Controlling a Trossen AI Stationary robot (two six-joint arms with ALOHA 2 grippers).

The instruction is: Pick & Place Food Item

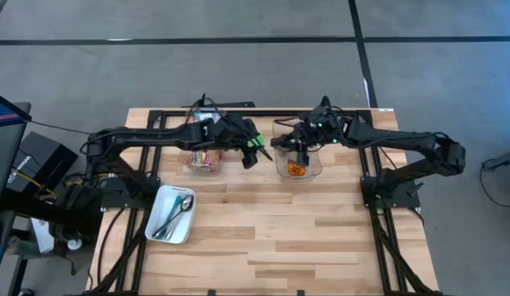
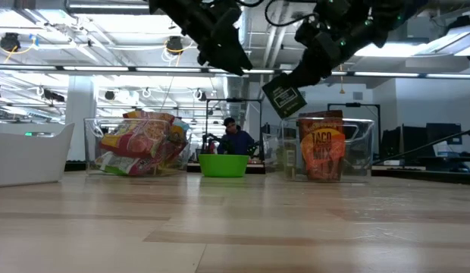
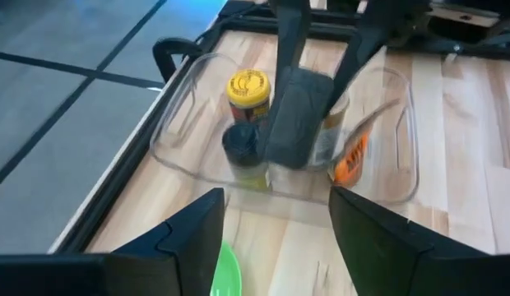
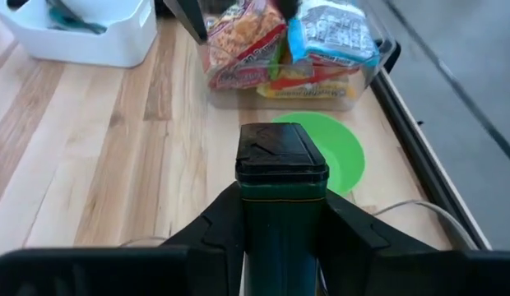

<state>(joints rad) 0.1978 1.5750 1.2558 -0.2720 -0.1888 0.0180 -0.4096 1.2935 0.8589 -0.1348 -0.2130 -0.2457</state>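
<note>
**Operator:** What do you have, and what can't you make out?

**Arm:** My right gripper (image 4: 275,222) pinches a dark green spice tin (image 4: 281,189). It hangs in the air just above the clear bin (image 1: 298,161). My fingers hide the tin's lower half, and its label is unreadable.

**Operator:** And that bin's contents?

**Arm:** A taco packet (image 2: 321,145), a yellow-lidded jar (image 3: 248,89) and a dark-capped bottle (image 3: 241,145). My left gripper (image 3: 275,234) hovers beside the bin, fingers spread, empty. A green bowl (image 4: 331,148) sits between this bin and the noodle-packet bin (image 4: 293,86). The white tray (image 1: 170,215) farther off holds utensils.
</note>
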